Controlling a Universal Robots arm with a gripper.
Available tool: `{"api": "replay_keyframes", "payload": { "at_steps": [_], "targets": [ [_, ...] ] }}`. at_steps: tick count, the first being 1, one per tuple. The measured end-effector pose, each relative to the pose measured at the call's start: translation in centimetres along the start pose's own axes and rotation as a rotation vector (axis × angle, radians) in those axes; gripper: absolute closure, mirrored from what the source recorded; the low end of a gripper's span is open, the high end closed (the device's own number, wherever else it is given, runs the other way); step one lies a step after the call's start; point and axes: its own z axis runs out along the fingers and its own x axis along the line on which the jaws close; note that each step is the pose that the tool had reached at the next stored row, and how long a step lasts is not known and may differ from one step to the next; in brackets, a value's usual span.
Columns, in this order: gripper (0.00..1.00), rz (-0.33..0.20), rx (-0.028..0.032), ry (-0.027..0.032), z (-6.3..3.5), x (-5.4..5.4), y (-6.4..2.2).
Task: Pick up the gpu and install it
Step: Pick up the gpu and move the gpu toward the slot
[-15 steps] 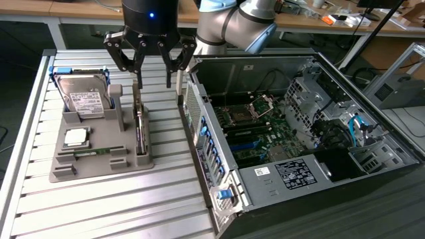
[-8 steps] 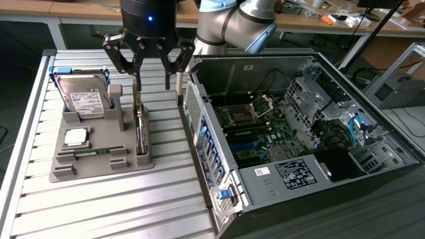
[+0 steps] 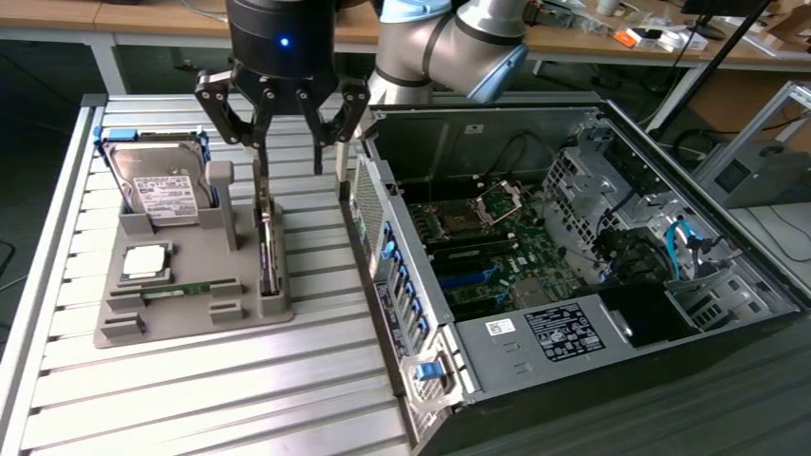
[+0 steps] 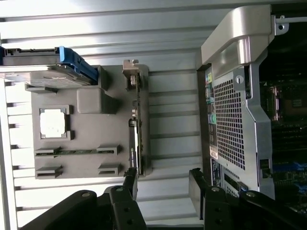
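The gpu point(image 3: 266, 242) stands on its long edge in a slot of the grey holder point(image 3: 190, 321), which lies on the slatted table at the exterior view's left. In the wrist view the gpu point(image 4: 137, 129) is a thin edge with its silver bracket at one end. My gripper point(image 3: 289, 152) hangs open above the card's far end and holds nothing. In the wrist view one of the gripper's point(image 4: 163, 182) black fingers point(image 4: 130, 178) lines up with the card's end, and the other finger is off toward the case.
On the grey holder point(image 4: 91, 139) are a hard drive point(image 3: 159, 185) in a blue frame, a square silver chip point(image 3: 146, 261) and a green memory stick point(image 3: 190, 288). The open computer case point(image 3: 571, 237) lies at the exterior view's right, close beside the holder, motherboard point(image 3: 495, 247) exposed.
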Motion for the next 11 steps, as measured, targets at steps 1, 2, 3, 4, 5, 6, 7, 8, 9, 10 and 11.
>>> {"api": "replay_keyframes", "payload": {
  "at_steps": [1, 2, 3, 4, 5, 6, 7, 8, 9, 10, 11],
  "targets": [
    [0.44, 0.0, 0.0, 0.0, 0.09, 0.01, 0.0],
    [0.44, 0.0, 0.0, 0.0001, 0.18, 0.02, -0.01],
    [0.44, 0.0, 0.0, 0.0, 0.24, 0.02, -0.01],
    [0.44, 0.0, 0.0, 0.0, 0.29, 0.03, -0.01],
    [0.44, 0.0, 0.0001, 0.0001, 0.35, 0.04, -0.02],
    [0.44, 0.0, 0.0, 0.0, 0.44, 0.04, -0.02],
    [0.44, 0.0, 0.0, 0.0001, 0.5, 0.05, -0.02],
    [0.44, 0.0, 0.0, 0.0001, 0.55, 0.05, -0.03],
    [0.44, 0.0, 0.0, 0.0001, 0.59, 0.05, -0.03],
    [0.44, 0.0, 0.0, 0.0, 0.63, 0.05, -0.03],
    [0.44, 0.0, 0.0, 0.0001, 0.67, 0.05, -0.03]
  ]
}}
